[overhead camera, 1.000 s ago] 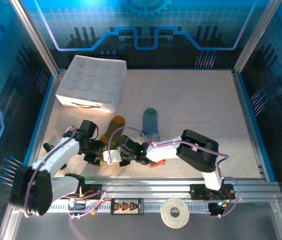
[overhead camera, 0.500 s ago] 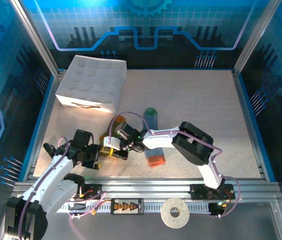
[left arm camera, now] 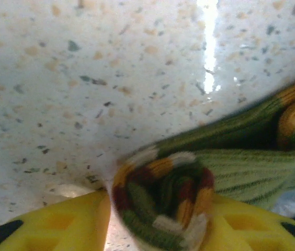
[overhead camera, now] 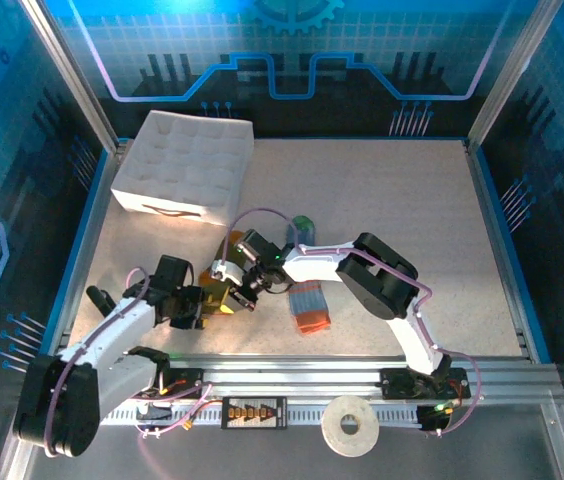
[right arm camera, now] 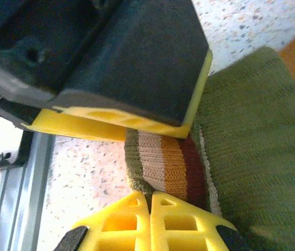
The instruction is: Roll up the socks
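Left end effector (overhead camera: pixel 208 303) narrowed onto olive sock (left arm camera: pixel 163 198) roll; right end effector (right arm camera: pixel 150 201) closed alongside; blue-grey sock (overhead camera: pixel 310 300) beside.

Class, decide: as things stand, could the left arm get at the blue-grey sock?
Probably not: the left gripper grips the rolled end of the olive sock, and the right arm lies across the blue-grey sock.

Left wrist view: a narrow vertical glare streak is recorded on the table (left arm camera: pixel 58 78) above the olive sock (left arm camera: pixel 189 178). The whole frame is soft, and blur is strongest below the sock. Right wrist view: the sock's knit is rendered sharp, and overexposure is noted to its lower left. Overhead view: even, bright top light is noted around the sock, and the enclosure walls (overhead camera: pixel 22 150) are tinted blue.
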